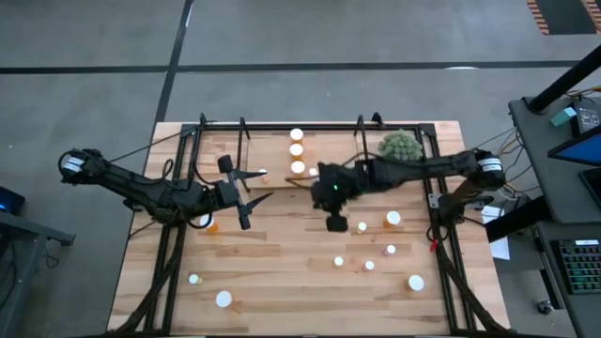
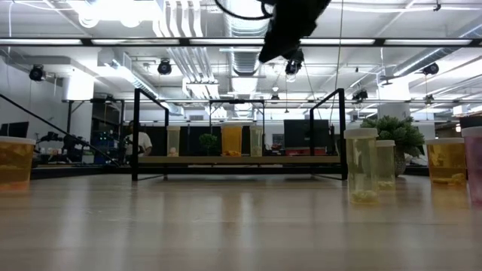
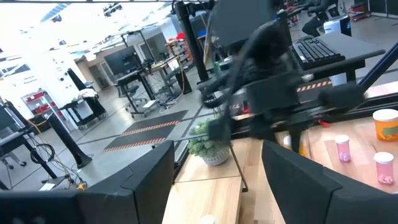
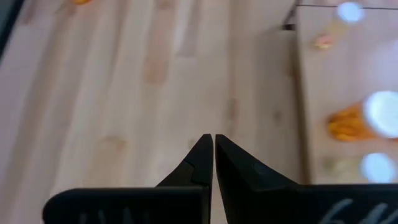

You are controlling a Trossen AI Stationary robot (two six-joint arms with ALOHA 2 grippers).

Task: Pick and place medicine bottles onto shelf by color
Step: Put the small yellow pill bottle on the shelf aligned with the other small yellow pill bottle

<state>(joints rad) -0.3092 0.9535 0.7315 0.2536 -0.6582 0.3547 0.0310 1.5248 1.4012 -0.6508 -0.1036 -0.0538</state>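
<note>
Above the shelf (image 1: 282, 155) | left pincer (image 1: 252, 194) released | right pincer (image 4: 213, 148) clenched, empty | no writing legible

The table (image 1: 282, 263) is pale butcher-block wood, smooth with a soft sheen in the low view. The shelf (image 2: 241, 159) is a light-wood board in thin matt black metal uprights. The medicine bottles (image 2: 360, 165) look like translucent glossy plastic, amber, yellowish or pink; both arms' hands, left (image 3: 217, 180) and right (image 4: 213, 155), are matt black.
</note>
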